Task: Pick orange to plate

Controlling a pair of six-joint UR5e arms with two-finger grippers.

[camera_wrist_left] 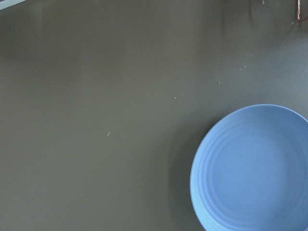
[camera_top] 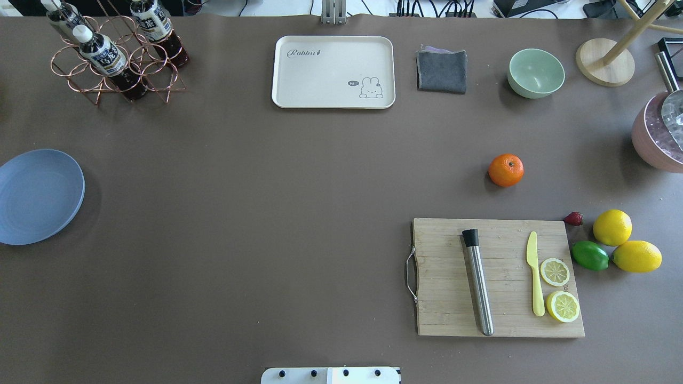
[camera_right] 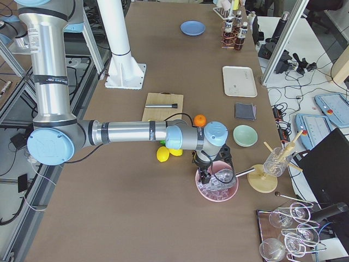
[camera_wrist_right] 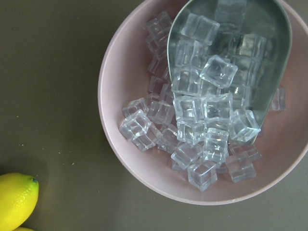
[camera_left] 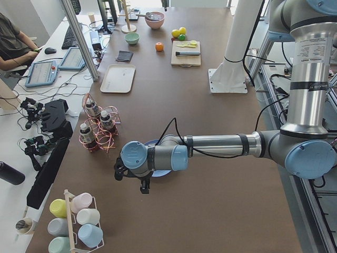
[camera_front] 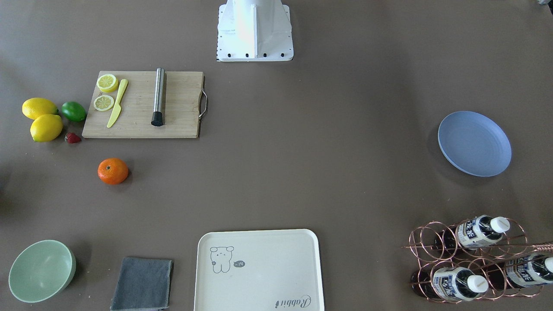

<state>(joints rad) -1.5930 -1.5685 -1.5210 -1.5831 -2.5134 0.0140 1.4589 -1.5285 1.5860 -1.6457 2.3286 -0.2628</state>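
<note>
A: On the table's right half, the orange (camera_top: 506,170) sits alone, just beyond the board (camera_top: 499,277). The plate (camera_top: 37,196) lies well apart, at the far left edge.

B: What could go wrong?

A: It is round, so an off-centre pinch may send it rolling toward the lemons (camera_top: 612,227). The carry also spans the whole table, and a weak hold could drop it short.

B: And the grippers?

A: The right gripper (camera_right: 206,176) hangs over the ice bowl (camera_right: 217,185), the left gripper (camera_left: 143,185) by the plate. Both stand wide open, and neither holds anything.
</note>
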